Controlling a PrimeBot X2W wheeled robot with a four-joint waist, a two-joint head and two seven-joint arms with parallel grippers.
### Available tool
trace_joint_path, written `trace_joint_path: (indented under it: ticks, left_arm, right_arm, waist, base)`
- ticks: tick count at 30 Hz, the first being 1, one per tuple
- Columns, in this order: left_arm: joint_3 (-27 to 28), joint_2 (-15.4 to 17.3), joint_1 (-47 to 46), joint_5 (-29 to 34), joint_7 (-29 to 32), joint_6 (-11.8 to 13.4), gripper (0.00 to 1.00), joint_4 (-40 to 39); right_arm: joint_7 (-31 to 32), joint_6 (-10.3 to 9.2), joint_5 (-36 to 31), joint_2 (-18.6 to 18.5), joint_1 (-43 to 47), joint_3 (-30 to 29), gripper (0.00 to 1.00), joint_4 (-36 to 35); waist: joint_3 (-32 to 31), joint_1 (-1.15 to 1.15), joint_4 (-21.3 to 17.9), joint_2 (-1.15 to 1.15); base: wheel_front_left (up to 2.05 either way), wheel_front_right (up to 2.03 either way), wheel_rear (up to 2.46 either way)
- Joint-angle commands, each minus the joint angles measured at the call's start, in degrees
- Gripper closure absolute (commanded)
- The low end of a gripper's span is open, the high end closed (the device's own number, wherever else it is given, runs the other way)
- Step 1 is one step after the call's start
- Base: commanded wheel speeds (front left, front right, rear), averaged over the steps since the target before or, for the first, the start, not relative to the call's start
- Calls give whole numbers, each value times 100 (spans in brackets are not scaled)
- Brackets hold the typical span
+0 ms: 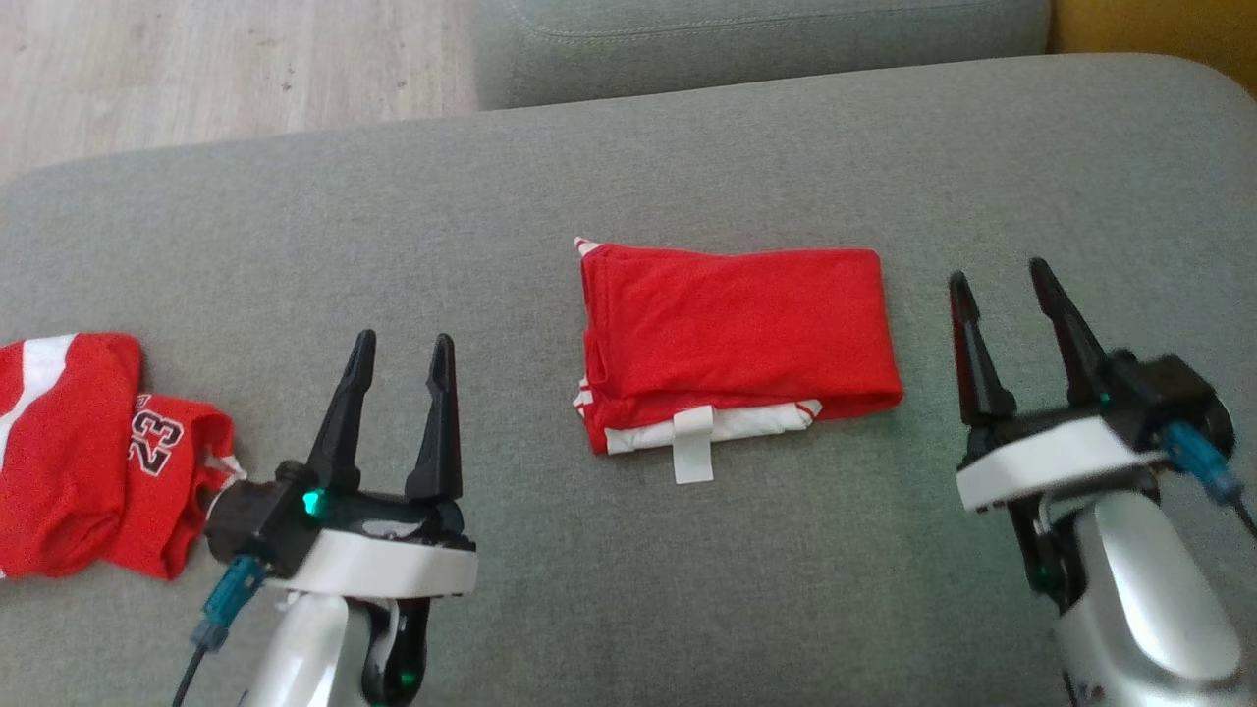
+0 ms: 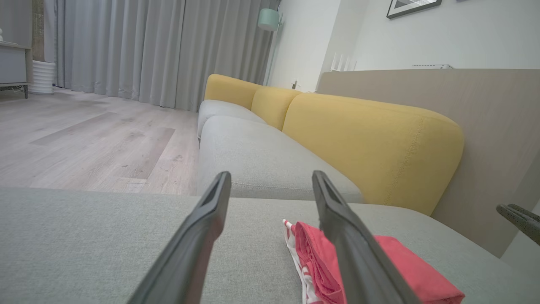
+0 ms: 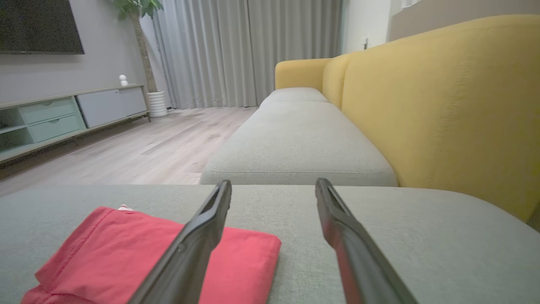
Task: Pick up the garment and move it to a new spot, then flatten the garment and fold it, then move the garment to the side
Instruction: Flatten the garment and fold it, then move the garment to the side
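While left claw (image 1: 405, 339) and right claw (image 1: 997, 270) gape empty, one folded garment (image 1: 737, 324) (one tag (image 1: 693, 447)), one crumpled jersey (image 1: 79, 452)

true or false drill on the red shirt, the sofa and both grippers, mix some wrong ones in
1. The folded red cloth garment lies on the grey fabric sofa cushion, between the left gripper and the right gripper. True.
2. The left gripper is shut on the garment. False: it is open, holds nothing and is apart from the garment.
3. A crumpled red jersey printed 23 lies off to the robot's left. True.
4. The right gripper pinches the garment's edge. False: it is open, beside the right edge, not touching it.
5. A white fabric tag sticks out at the garment's near edge. True.
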Motion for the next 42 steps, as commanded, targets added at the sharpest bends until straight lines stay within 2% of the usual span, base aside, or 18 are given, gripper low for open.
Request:
trace_joint_path:
  ticks: [1,12,29,37,42]
  left_arm:
    - [254,2,-115,38,-29,9,0,-230]
    - [309,-1,52,9,-29,9,0,-349]
    - [195,-1,124,96,-29,9,0,-379]
    - [14,-1,-90,81,-29,9,0,-367]
    - [-126,-1,-212,62,-29,9,0,-315]
  right_arm:
    - [-62,39,-251,171,88,-156,0,-446]
    - [-63,39,-728,553,875,-708,0,-1006]
    - [-63,39,-819,623,963,-838,0,-1008]
    - [-63,39,-940,625,594,-854,0,-425]
    - [31,39,-479,625,125,-854,0,322]
  waist:
    - [-8,0,-50,0]
    - [-78,0,-67,0]
    - [-2,0,46,0]
    - [388,0,264,0]
    - [624,0,470,0]
  base:
    - [0,0,0]
    - [0,0,0]
    - [0,0,0]
    - [0,0,0]
    - [0,0,0]
